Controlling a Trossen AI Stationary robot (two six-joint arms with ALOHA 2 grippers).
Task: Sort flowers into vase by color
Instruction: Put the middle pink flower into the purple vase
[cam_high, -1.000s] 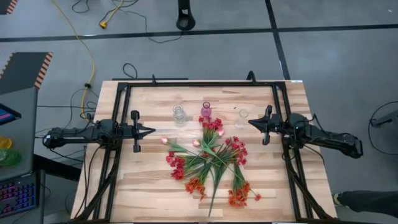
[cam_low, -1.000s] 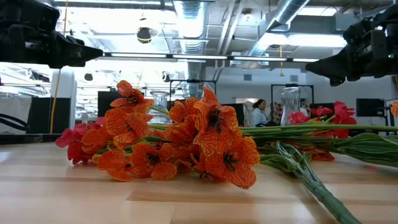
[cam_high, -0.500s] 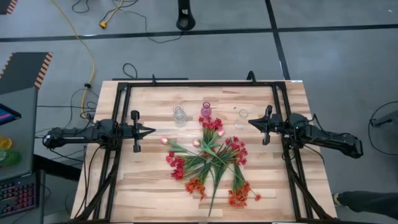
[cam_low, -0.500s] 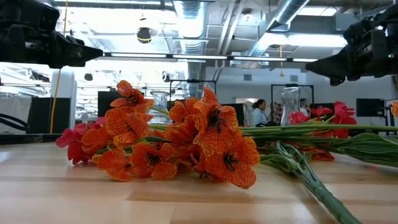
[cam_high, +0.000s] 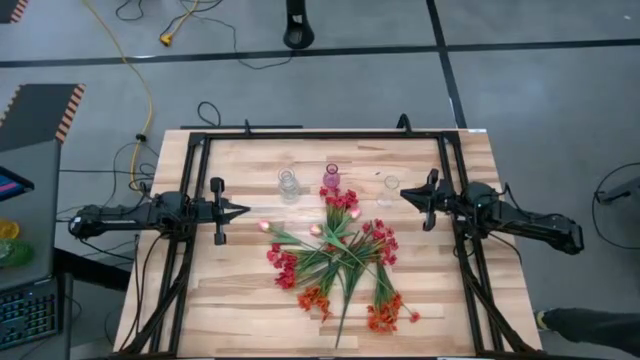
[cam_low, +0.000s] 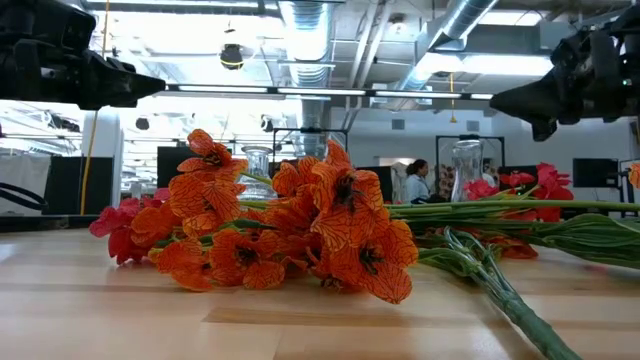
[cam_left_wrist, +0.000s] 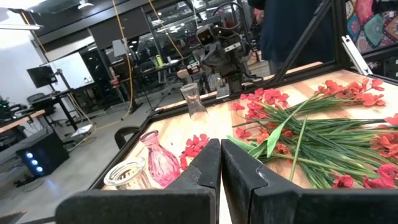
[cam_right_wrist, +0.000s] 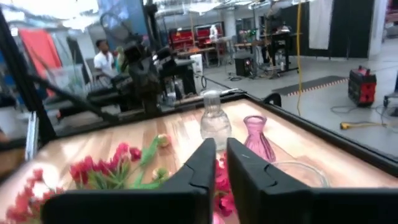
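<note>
While both hover empty at mid-table, left gripper (cam_high: 243, 211) at 9 o'clock has fingers pressed together and right gripper (cam_high: 404, 196) at 3 o'clock has them slightly open. Thin-stemmed flowers (cam_high: 340, 262) lie crisscrossed between; three small vases (cam_high: 331, 177) stand at 12.

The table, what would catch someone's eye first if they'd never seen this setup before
Most striking is the heap of flowers lying crisscrossed mid-table, red, orange and pale pink blossoms on long green stems; from the low view the orange blooms fill the foreground. Behind the heap stand three small vases in a row, the pink vase in the middle. The left hand and right hand hover at either side, the left's fingers closed, the right's slightly open, holding nothing.
</note>
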